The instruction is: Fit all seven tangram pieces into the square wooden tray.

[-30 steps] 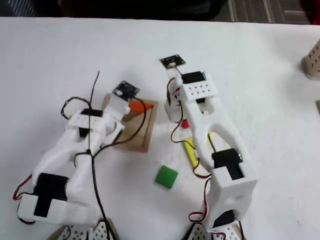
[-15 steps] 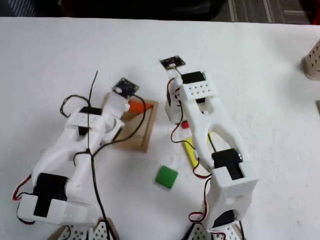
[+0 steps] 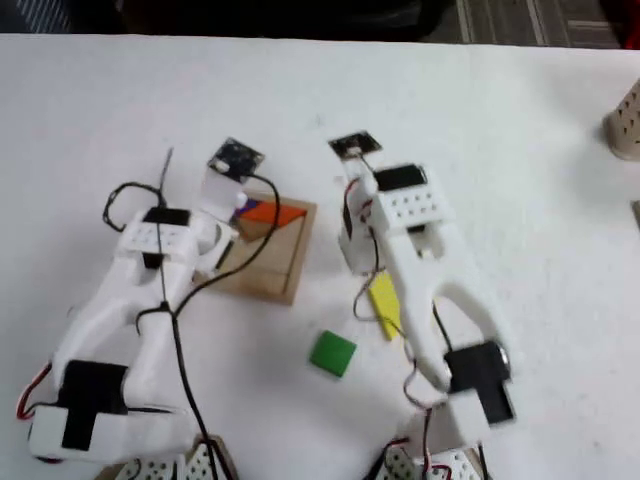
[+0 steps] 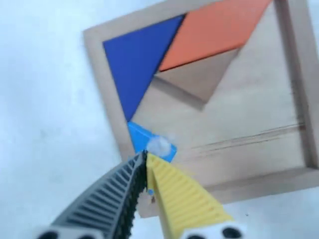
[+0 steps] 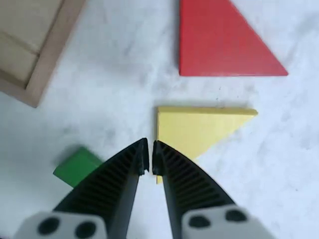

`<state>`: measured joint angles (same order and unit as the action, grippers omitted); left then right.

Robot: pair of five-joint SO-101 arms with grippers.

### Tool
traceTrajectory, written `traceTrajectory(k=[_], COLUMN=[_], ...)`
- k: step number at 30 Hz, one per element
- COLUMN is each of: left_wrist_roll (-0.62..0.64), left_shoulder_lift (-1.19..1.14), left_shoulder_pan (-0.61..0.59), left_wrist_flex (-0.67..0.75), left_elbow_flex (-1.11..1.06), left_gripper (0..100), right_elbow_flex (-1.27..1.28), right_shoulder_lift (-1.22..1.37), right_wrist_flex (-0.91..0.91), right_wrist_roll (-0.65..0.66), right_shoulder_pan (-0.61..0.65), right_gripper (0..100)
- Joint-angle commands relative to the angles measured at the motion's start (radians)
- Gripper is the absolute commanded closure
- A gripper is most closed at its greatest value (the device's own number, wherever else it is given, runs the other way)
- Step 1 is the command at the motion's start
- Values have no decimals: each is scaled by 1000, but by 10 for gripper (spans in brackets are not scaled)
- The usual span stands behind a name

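Note:
The square wooden tray [image 4: 291, 64] holds a dark blue triangle [image 4: 134, 64], an orange parallelogram [image 4: 214, 30] and a wood-coloured triangle [image 4: 197, 82]. My left gripper [image 4: 146, 155] is over the tray's corner, shut on a small light blue piece [image 4: 149, 142] that rests on the tray floor. My right gripper [image 5: 149, 149] hangs shut and empty over the table, its tips at the edge of the yellow triangle [image 5: 197, 132]. Beyond it lies a red triangle [image 5: 219, 45], and a green square [image 5: 77, 167] sits beside the fingers. In the high view the tray [image 3: 285, 275], the yellow triangle [image 3: 385, 303] and the green square [image 3: 332, 353] lie between the arms.
A pale holed object [image 3: 625, 120] stands at the table's right edge. White tabletop spreads behind the tray and to the right of the right arm. Both arm bases stand at the front edge.
The left arm swung left and back, uncovering more of the tray. The right arm shifted right and drew back toward its base, and the yellow triangle shows more fully.

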<state>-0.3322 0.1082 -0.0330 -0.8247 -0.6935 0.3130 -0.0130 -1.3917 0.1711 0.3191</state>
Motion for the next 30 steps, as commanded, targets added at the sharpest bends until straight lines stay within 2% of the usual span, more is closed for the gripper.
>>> traceTrajectory(k=[1,4,8,11,15,18,24,30], left_wrist_roll=[-3,-2,63,160,160,160,160,160], left_shoulder_lift=[82,96,96,94,94,94,94,93], left_shoulder_pan=[-22,-53,-101,-119,-119,-119,-119,-119], left_wrist_flex=[5,15,69,84,91,103,103,103], left_elbow_flex=[3,3,2,2,2,0,0,0], left_gripper=[977,976,976,976,976,976,976,976], right_elbow_flex=[176,327,477,568,611,641,681,773], right_shoulder_lift=[-191,-331,-498,-576,-591,-591,-591,-590], right_wrist_flex=[74,140,145,151,145,145,176,289], right_wrist_roll=[-2,3,103,150,163,163,157,163], right_shoulder_pan=[64,102,156,200,272,380,530,581], right_gripper=[981,981,969,875,723,655,634,635])
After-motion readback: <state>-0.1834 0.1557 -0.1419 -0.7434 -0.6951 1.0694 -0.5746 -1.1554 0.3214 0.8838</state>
